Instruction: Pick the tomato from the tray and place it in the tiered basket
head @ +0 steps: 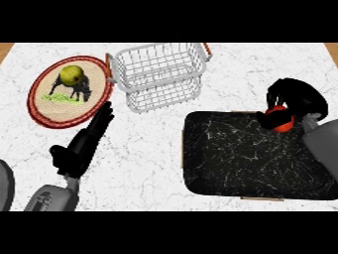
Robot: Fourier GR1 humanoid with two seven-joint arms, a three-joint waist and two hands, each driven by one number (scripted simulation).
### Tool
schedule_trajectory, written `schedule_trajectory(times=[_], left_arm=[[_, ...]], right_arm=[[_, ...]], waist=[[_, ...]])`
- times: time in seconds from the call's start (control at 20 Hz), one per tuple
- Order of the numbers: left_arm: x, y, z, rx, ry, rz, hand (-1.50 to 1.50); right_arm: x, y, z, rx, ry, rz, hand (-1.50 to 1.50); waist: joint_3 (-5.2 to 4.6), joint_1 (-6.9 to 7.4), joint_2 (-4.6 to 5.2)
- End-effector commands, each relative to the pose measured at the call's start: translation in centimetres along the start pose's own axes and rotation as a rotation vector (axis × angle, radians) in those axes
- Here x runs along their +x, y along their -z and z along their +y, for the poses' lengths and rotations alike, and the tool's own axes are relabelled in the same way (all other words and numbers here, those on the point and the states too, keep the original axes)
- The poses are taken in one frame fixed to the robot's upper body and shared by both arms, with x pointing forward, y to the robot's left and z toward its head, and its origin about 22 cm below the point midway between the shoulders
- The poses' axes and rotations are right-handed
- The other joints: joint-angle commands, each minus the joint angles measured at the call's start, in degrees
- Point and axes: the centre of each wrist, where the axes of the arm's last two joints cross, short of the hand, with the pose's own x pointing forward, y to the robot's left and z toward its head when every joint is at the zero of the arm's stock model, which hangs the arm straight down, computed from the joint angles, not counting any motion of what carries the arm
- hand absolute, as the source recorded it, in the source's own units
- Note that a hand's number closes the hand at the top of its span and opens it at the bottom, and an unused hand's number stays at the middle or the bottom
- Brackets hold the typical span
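A red tomato (280, 120) sits at the far right corner of the black marbled tray (252, 158). My right hand (297, 98) reaches over that corner, its fingers curled round the tomato and hiding part of it. The white wire tiered basket (160, 74) stands at the back centre of the counter, to the left of the tray. My left hand (84, 144) lies on the counter at the lower left, fingers straight and pointing toward the basket, holding nothing.
A round plate (51, 111) with a red rim and a cow picture lies at the back left, with a green apple (72, 75) on it. The white marble counter (145, 149) meets wooden flooring at both far corners.
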Motion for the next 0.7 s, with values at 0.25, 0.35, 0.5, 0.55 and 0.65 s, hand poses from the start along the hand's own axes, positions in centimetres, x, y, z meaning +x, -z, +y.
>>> schedule_trajectory(times=[0.25,0.35,0.5,0.55,0.65], left_arm=[[-0.3,-0.1,0.5,-0.003,-0.009,0.013,0.0],[-0.2,0.3,0.1,-0.007,-0.002,0.016,0.0],[-0.2,0.8,-0.1,-0.009,-0.005,-0.001,0.0],[0.9,0.6,0.6,0.012,0.011,0.008,0.0],[-1.6,-1.1,2.4,0.012,0.006,0.022,0.0]], right_arm=[[-3.9,0.7,-7.7,-0.168,0.353,-0.49,1.5],[-2.0,1.2,-9.8,-0.205,0.375,-0.559,1.5],[-1.1,1.4,-13.4,-0.233,0.37,-0.619,1.5],[-1.4,0.9,-14.0,-0.232,0.375,-0.632,1.5],[1.3,0.9,-14.5,-0.21,0.385,-0.652,1.5]], waist=[[-0.04,-0.34,-0.23],[-0.13,0.2,-0.25],[-0.21,0.26,-0.2],[-0.2,-0.35,-0.54],[-0.26,-0.63,-0.63]])
